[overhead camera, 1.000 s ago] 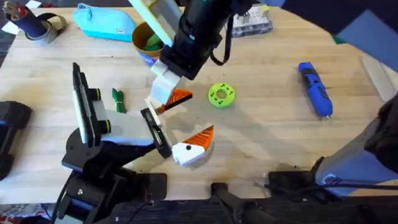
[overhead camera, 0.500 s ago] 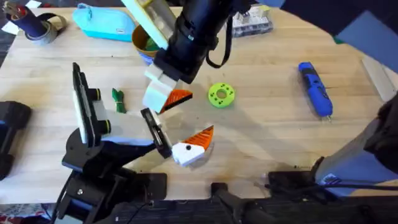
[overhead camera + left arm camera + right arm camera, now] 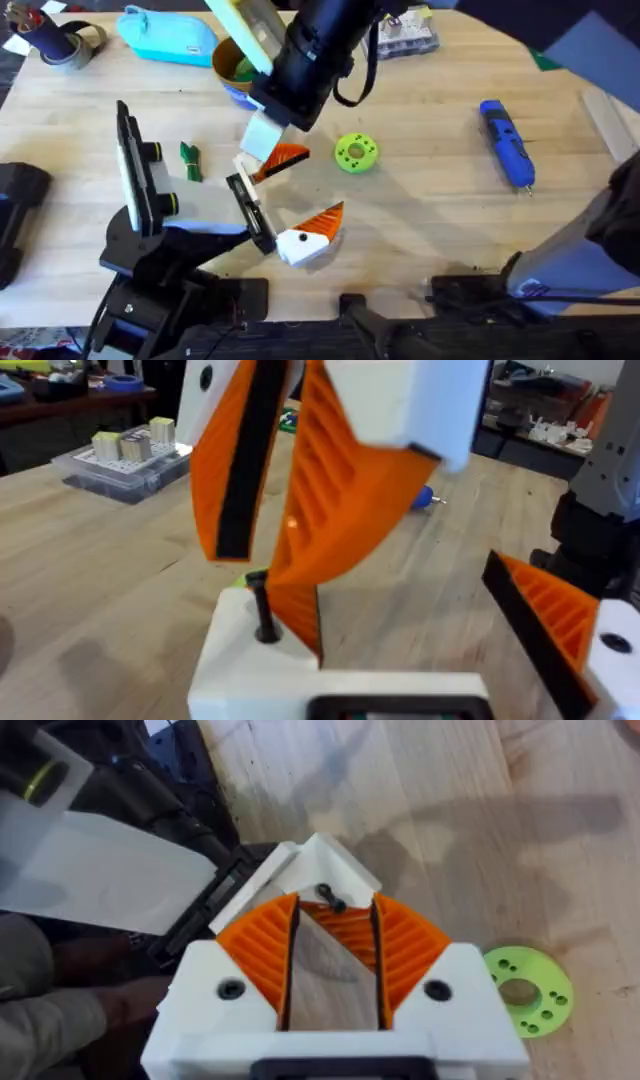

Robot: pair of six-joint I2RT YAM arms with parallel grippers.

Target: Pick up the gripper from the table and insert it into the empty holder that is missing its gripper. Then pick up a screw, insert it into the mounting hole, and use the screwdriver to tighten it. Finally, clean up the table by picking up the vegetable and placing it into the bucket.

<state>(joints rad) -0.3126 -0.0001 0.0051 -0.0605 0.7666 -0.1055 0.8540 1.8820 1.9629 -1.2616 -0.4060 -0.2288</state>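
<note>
Gripper (image 3: 285, 157) was off the table (image 3: 430, 210), by the partly open orange pads of the right gripper (image 3: 330, 935), with its orange tip just past the far end of the black bar (image 3: 250, 212). It sat left of the green disc (image 3: 355, 152). The left gripper (image 3: 430, 630) was open.

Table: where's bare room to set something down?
Open wood between the green disc and the screwdriver, and along the near edge right of the fixed twin piece. Crowded around the holder bar, where the right gripper hovers, and around the bucket and pouch.
</note>
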